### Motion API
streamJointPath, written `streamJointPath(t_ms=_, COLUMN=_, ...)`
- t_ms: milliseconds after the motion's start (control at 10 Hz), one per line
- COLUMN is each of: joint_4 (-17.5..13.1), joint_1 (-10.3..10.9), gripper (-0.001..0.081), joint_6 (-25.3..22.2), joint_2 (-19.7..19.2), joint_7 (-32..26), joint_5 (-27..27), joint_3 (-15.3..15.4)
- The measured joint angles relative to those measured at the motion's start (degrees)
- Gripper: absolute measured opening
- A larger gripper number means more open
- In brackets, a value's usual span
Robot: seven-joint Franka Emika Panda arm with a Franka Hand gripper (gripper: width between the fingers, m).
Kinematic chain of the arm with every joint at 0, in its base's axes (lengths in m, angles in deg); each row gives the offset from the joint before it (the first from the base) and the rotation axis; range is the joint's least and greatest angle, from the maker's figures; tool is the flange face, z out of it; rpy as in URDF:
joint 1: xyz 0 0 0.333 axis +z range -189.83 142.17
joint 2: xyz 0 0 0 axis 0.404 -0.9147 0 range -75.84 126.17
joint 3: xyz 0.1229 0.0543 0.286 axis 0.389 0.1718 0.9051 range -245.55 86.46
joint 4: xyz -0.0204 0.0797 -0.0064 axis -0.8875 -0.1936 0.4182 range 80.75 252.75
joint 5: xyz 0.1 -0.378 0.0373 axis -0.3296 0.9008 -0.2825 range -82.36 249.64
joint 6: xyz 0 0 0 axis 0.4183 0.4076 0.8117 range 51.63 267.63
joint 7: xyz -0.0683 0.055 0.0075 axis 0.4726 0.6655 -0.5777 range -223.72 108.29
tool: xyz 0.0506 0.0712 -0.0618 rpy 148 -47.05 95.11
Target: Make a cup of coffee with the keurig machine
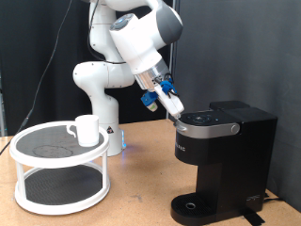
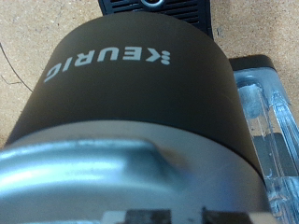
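Note:
The keurig machine [image 1: 226, 155] stands black and boxy at the exterior view's right, lid down, with its round drip tray [image 1: 193, 205] empty. My gripper [image 1: 174, 106] reaches down at a slant to the lid's edge nearest the exterior view's left, touching or just above the silver-rimmed top. The wrist view is filled by the machine's dark front with the KEURIG lettering [image 2: 107, 61] and the silver rim [image 2: 84, 173]; only dark slivers of the fingers show at the frame's edge. The cup [image 1: 87, 129], a white mug, sits on the rack at the exterior view's left, far from the gripper.
A white two-tier round rack [image 1: 61, 174] with dark mesh shelves holds the cup on its top shelf. The arm's white base [image 1: 103, 113] stands behind it. The machine's clear water tank [image 2: 271, 121] shows beside the lid. A wooden tabletop [image 1: 141, 198] lies between the rack and the machine.

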Motion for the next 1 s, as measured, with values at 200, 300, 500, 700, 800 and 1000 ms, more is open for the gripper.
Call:
streamJointPath(t_ms=200, joint_4=0.0, joint_1=-0.1, gripper=0.0000, joint_6=0.1, joint_2=-0.1, joint_7=0.0, joint_5=0.0, joint_3=0.0)
streamJointPath(t_ms=300, joint_4=0.3, joint_1=0.0, gripper=0.0000, joint_6=1.2, joint_2=-0.1, joint_7=-2.7, joint_5=-1.6, joint_3=0.0)
streamJointPath(t_ms=500, joint_4=1.3, joint_1=0.0, gripper=0.0000, joint_6=1.8, joint_2=0.4, joint_7=-12.5, joint_5=-6.7, joint_3=-0.6)
streamJointPath(t_ms=700, joint_4=2.5, joint_1=0.0, gripper=0.0000, joint_6=0.7, joint_2=1.7, joint_7=-20.5, joint_5=-10.6, joint_3=-1.4)
streamJointPath(t_ms=800, joint_4=3.0, joint_1=-0.1, gripper=0.0000, joint_6=-0.1, joint_2=2.6, joint_7=-21.7, joint_5=-11.1, joint_3=-1.7)
streamJointPath(t_ms=1000, joint_4=3.8, joint_1=-0.1, gripper=0.0000, joint_6=-1.7, joint_2=4.6, joint_7=-21.8, joint_5=-11.6, joint_3=-2.3)
